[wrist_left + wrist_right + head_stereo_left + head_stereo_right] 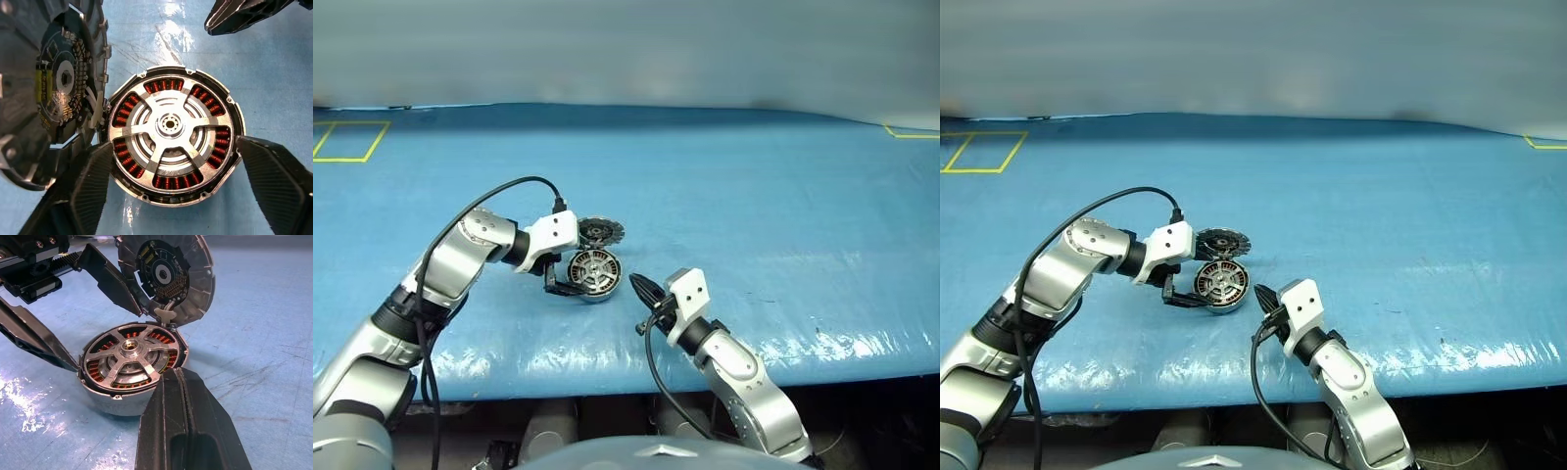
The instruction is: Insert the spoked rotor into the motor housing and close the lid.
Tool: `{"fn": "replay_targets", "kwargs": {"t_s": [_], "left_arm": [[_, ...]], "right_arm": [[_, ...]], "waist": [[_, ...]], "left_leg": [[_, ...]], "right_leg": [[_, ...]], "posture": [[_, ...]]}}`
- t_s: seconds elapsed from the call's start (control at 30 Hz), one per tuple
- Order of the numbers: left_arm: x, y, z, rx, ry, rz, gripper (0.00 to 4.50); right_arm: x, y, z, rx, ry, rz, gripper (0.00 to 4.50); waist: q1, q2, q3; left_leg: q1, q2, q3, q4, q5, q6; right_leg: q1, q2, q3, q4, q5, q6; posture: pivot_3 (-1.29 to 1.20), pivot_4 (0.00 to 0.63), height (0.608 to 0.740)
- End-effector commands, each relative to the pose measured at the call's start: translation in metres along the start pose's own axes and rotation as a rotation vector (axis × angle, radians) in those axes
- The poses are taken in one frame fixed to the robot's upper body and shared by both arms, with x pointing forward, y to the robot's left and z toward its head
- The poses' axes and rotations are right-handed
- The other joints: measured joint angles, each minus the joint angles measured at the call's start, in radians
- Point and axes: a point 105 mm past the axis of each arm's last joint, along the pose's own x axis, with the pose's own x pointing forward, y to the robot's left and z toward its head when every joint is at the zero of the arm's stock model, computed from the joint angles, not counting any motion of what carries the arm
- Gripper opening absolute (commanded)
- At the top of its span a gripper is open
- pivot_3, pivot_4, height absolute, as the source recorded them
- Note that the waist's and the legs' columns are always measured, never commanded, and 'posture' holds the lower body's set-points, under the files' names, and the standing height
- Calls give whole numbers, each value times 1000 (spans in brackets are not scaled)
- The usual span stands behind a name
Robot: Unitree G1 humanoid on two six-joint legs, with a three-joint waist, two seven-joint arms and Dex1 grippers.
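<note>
The motor housing (594,277), a short grey cylinder with copper windings, stands on the blue table near its front. The silver spoked rotor (169,123) sits flat inside it. The lid (600,231) stands tilted up at the housing's far rim, its dark toothed face with a circuit board turned toward the housing (166,274). My left gripper (566,277) is open, one finger on each side of the housing's wall, holding nothing. My right gripper (641,287) is shut and empty, level, pointing at the housing from just to its right.
The table is covered by a blue sheet (754,225). Yellow tape marks lie at the far left (347,142) and far right (911,132). The table's front edge (607,377) runs just below both arms.
</note>
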Motion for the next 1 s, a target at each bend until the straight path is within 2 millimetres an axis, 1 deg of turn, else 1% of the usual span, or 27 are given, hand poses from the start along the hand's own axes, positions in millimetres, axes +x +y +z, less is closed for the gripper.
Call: {"fn": "replay_targets", "kwargs": {"t_s": [0.03, 0.2, 0.3, 0.4, 0.43, 0.53, 0.67, 0.77, 0.83, 0.93, 1.0], "left_arm": [[-18, -7, 7, 3, -67, 9, 3827], [-20, -24, 4, -93, -155, 8, 2171], [-20, -28, 3, -138, -193, 47, 1140], [-21, -28, 5, -166, -236, 86, 116], [-21, -28, 5, -167, -255, 108, 26], [-23, -28, 5, -152, -312, 178, 26], [-24, -32, -1, -183, -358, 258, 26], [-22, -37, -7, -218, -394, 312, 26], [-23, -42, -7, -222, -458, 353, 26], [-19, -51, -14, -257, -476, 380, 26], [-17, -53, -14, -274, -501, 404, 26]], "right_arm": [[-3, 2, 12, -20, -59, -15, 0], [-8, -2, 15, -57, -63, -38, 0], [-10, -6, 17, -61, -68, -62, 0], [-10, -7, 18, -60, -66, -62, 0], [-10, -5, 17, -60, -66, -55, 0], [-7, 0, 19, -61, -70, -34, 0], [-2, 1, 23, -71, -80, -18, 0], [3, 4, 29, -63, -92, 11, 0], [6, 6, 33, -58, -94, 27, 0], [11, 10, 36, -58, -83, 47, 0], [13, 11, 38, -63, -77, 58, 0]], "waist": [[-3, 0, 0], [1, 0, 0], [5, 0, 0], [7, 0, 0], [8, 0, 0], [4, 0, 0], [3, 0, 0], [4, 0, 0], [6, 0, -1], [7, 0, -1], [9, 0, -1]], "left_leg": [[0, 0, 0, 0, 0, 0], [0, 0, 0, 0, 0, 0], [0, 0, 0, 1, 0, 0], [0, 0, 0, 3, 0, 0], [0, 0, 0, 3, 0, 0], [1, 0, 1, 3, 0, 0], [1, 0, 0, 3, 0, 0], [1, 0, 0, 3, 0, 0], [1, 0, 0, 3, 0, 0], [1, 0, 0, 3, 0, 0], [1, 0, 0, 3, 0, 0]], "right_leg": [[0, 0, 0, 0, 0, 0], [0, 0, 0, 0, 0, 0], [0, 0, 0, 0, -1, -1], [1, 0, 0, 0, -1, -2], [1, 0, 0, 0, -2, -3], [2, 0, 1, 0, -1, -3], [1, 0, 1, 1, -1, -3], [2, -1, 1, 1, -1, -3], [2, -1, 1, 0, -1, -3], [2, -1, 0, 0, -1, -3], [2, -1, 0, 1, -1, -3]], "posture": [[0, 150, 740], [0, 150, 740], [0, 150, 740], [0, 150, 740], [0, 150, 740], [0, 150, 740], [0, 150, 740], [0, 150, 740], [0, 150, 740], [0, 150, 740], [0, 150, 740]]}}
